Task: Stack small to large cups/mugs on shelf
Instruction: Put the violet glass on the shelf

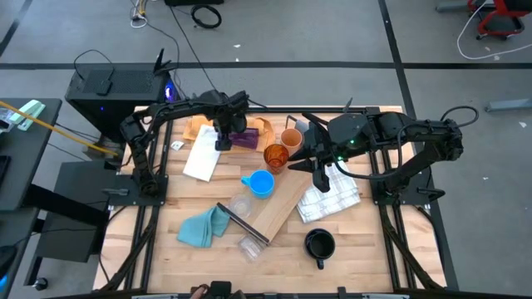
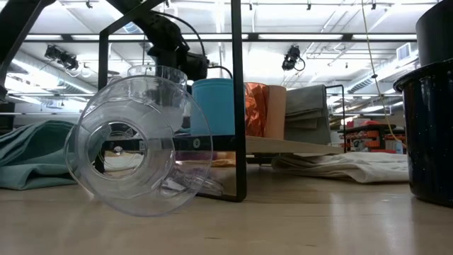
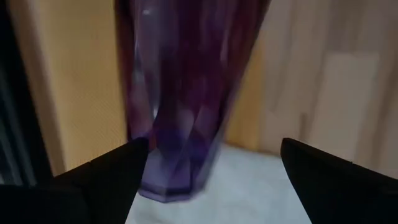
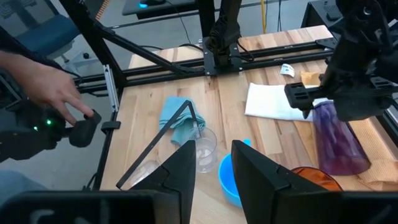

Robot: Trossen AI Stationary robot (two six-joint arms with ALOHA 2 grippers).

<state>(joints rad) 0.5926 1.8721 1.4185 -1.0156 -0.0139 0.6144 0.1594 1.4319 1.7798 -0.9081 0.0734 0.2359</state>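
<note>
1. Find the left hand (image 1: pixel 223 143) at the far-left part of the counter (image 1: pixel 366 249). Its fingers (image 3: pixel 106 180) are spread, one to each side of the purple tumbler (image 1: pixel 242 138), which lies on its side on the tan paper sheet (image 1: pixel 264 126). You cannot tell whether either finger touches the tumbler.
2. Find the right hand (image 1: pixel 320 181) over the far end of the shelf (image 1: pixel 283 208). Its fingers (image 4: pixel 177 171) stand slightly apart and hold nothing.
3. Note that the shelf lies flat and slantwise across the middle of the counter, with its black end frame (image 1: pixel 241 223) toward the near-left.
4. Check the cups on the far end of the shelf: the light blue mug (image 1: pixel 261 183) sits nearest the middle, the amber translucent cup (image 1: pixel 276 156) comes just beyond it, and the tan cup (image 1: pixel 291 138) stands at the far end.
5. Check the clear cups: one (image 1: pixel 241 205) is just beside the end frame on its far side, and one (image 1: pixel 248 246) lies on its side at the near side of the frame.
6. Find the dark mug (image 1: pixel 319 244) standing alone on the near-right of the counter, well apart from the shelf.
7. Note the teal cloth (image 1: pixel 202 227) near-left of the frame, the white checked cloth (image 1: pixel 328 202) right of the shelf, and a white paper (image 1: pixel 202 154) below the left hand.
8. Note a person's hand (image 4: pixel 53 90) beyond the counter edge, resting on a dark device.
</note>
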